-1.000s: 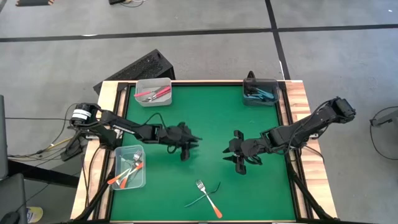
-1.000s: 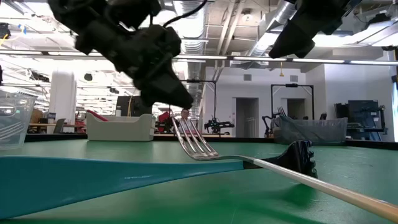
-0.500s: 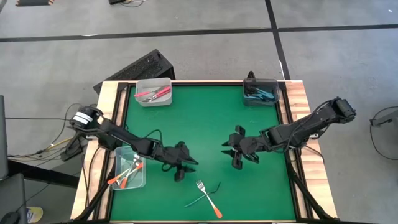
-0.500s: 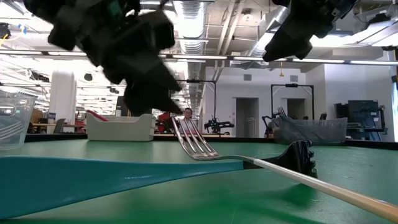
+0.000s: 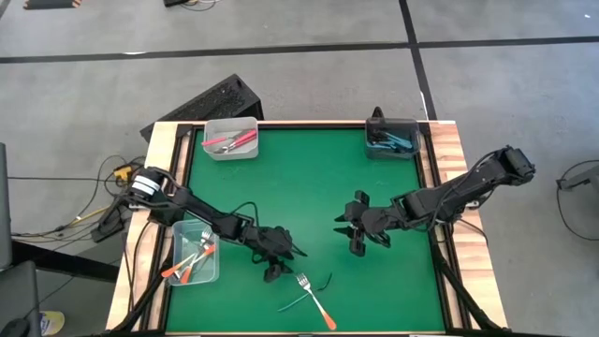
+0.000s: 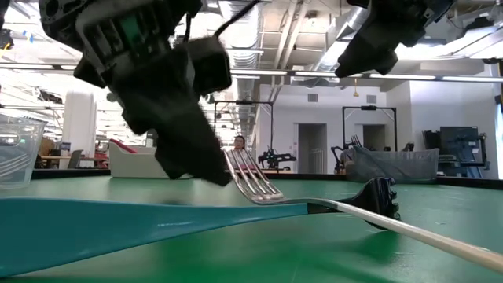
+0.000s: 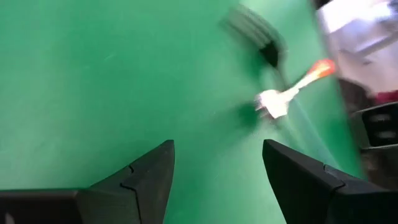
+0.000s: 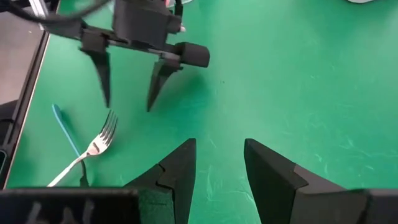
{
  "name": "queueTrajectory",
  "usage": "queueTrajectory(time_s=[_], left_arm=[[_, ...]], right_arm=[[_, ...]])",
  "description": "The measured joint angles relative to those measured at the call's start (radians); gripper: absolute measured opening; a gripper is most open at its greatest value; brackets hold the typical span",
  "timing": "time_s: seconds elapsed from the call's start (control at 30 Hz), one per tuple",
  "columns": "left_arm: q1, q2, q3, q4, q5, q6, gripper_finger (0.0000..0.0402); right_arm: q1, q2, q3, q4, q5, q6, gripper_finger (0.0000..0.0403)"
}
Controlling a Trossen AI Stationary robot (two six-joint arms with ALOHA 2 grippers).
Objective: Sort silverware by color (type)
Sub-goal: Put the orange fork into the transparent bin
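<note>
Text on table: none can be read
Labels on bins: none can be read
Signs in room: none can be read
Marks on arms: none can be read

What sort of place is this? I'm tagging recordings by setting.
Probably a robotics lab or workshop, not a home: a green-topped table standing on bare concrete floor with taped lines, and exposed ceiling ducts above more equipment in the large open room behind.

I worked in a big lab or workshop. Bare pipes point(image 6: 259, 31) ran overhead, and other machine rigs point(image 6: 369, 141) stood behind my green table point(image 5: 309, 178).
</note>
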Motion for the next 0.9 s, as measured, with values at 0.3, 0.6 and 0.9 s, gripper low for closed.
queueTrajectory(time_s=[0.3,0.6,0.9], left_arm=[[0.011,-0.004,0.002,0.106,0.113,0.005,0.0231],[0.018,-0.004,0.002,0.105,0.079,-0.019,0.0231],[-0.001,0.006,0.001,0.148,0.083,-0.072,0.0231]], right_arm=[[0.000,0.000,0.000,-0.013,0.016,0.001,0.0161],[0.001,0.000,0.000,-0.024,0.016,0.027,0.0161],[0.001,0.000,0.000,-0.017,0.017,0.029,0.0161]])
